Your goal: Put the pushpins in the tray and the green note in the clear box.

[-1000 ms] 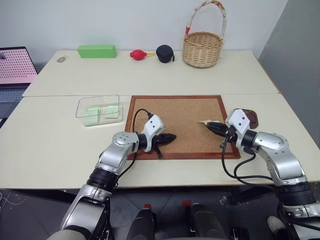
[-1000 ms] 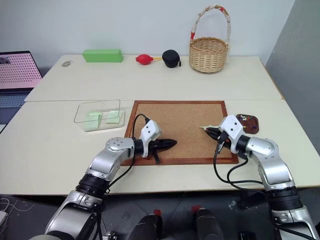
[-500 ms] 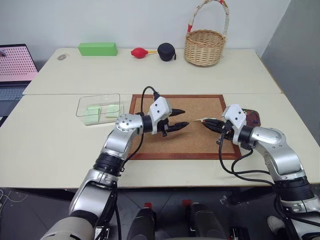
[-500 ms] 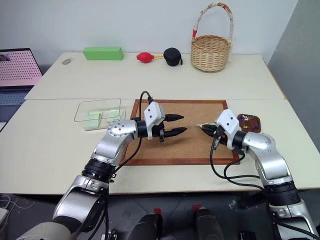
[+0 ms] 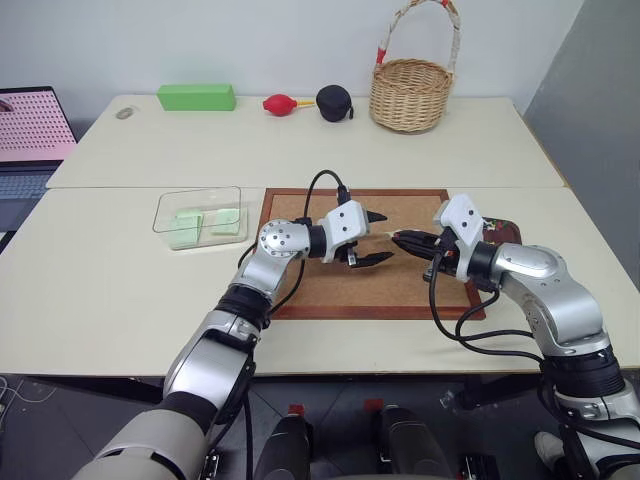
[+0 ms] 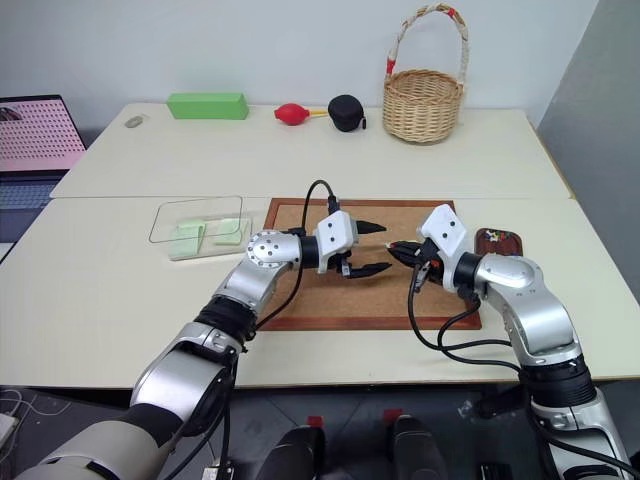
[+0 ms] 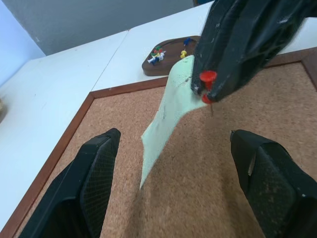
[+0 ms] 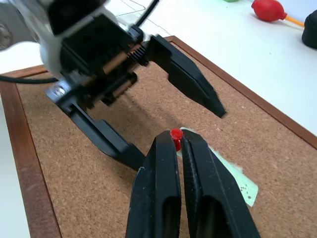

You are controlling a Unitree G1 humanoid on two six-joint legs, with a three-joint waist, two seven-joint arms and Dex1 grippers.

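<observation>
Head views: left gripper [image 5: 372, 238] has swung from the near edge of the cork board [image 5: 300, 300] to mid-board and spread its fingers wide, empty. Right gripper [image 5: 402, 241] is clamped shut on a red pushpin [image 7: 208, 77] with the green note [image 7: 166, 116] hanging from it.

Left wrist view: the note dangles between the open fingers [image 7: 89, 173], touching neither; the tray [image 7: 166, 52] lies beyond.

Right wrist view: pin head sits at the closed fingertips.

Judgement: handover imminent; the left should pinch the note for the clear box [image 5: 198, 215].
</observation>
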